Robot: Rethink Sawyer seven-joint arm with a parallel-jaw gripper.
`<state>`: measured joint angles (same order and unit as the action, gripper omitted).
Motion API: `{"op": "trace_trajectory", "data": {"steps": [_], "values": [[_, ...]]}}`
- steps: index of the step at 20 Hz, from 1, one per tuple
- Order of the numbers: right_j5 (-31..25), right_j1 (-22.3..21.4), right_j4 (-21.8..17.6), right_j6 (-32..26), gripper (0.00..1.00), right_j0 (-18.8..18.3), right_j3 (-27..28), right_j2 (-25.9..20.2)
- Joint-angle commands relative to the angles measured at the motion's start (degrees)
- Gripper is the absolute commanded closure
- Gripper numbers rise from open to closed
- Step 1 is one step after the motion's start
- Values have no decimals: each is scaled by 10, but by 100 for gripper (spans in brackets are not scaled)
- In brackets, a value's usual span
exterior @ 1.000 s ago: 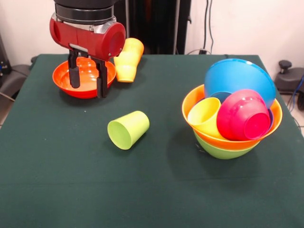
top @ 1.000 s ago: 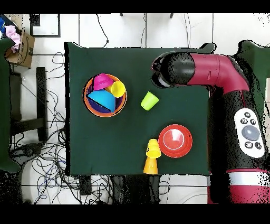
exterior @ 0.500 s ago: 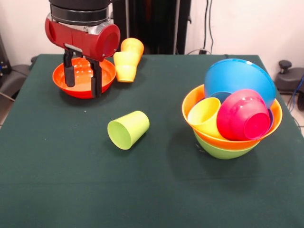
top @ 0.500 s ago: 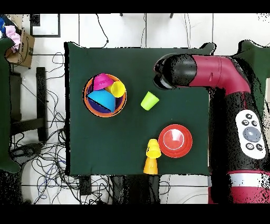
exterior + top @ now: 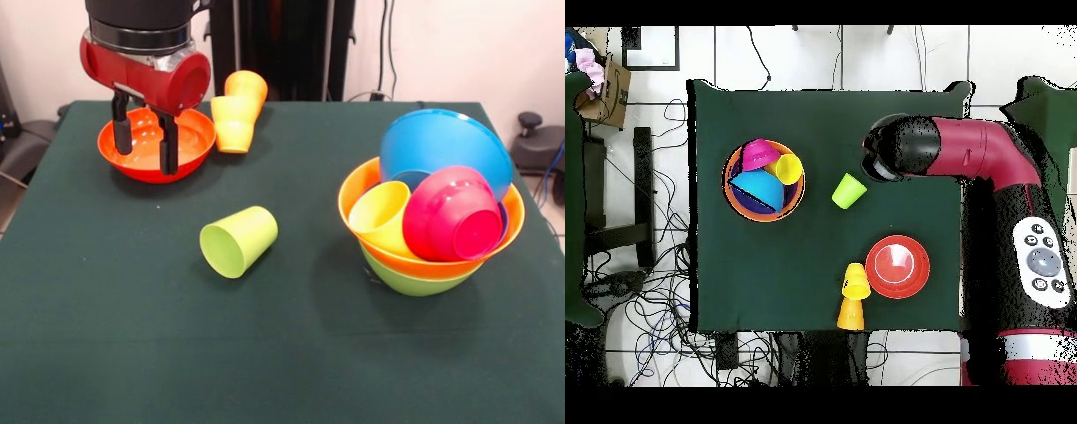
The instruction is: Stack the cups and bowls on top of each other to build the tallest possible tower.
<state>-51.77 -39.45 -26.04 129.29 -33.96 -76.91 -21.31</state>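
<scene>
Front view: the gripper (image 5: pixel 142 146) hangs with its two black fingers spread apart and nothing between them, in front of the red-orange bowl (image 5: pixel 181 150) by a table (image 5: pixel 282 353) corner. Beside that bowl lie a yellow cup (image 5: pixel 233 124) and an orange cup (image 5: pixel 247 87), nested. A lime green cup (image 5: pixel 237 241) lies on its side mid-table. The tower (image 5: pixel 431 208) is a lime green bowl (image 5: pixel 410 283) under a large orange bowl (image 5: pixel 433 265) holding a tilted blue bowl (image 5: pixel 441 141), a magenta-red bowl (image 5: pixel 452 215) and another yellow cup (image 5: pixel 380 216).

Overhead view: the arm (image 5: pixel 965 160) hides the gripper, but a purple rim (image 5: pixel 745 210) shows inside the tower.
</scene>
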Motion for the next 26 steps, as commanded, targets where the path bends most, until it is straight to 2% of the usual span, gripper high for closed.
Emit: {"op": "trace_trajectory", "data": {"steps": [1,7,14,26], "values": [[18,1,-27,-17,0,22,-66,25],[19,-4,-24,-12,0,27,-72,31],[53,-4,-19,1,0,28,-96,38],[78,-13,-9,18,0,46,-118,56]]}}
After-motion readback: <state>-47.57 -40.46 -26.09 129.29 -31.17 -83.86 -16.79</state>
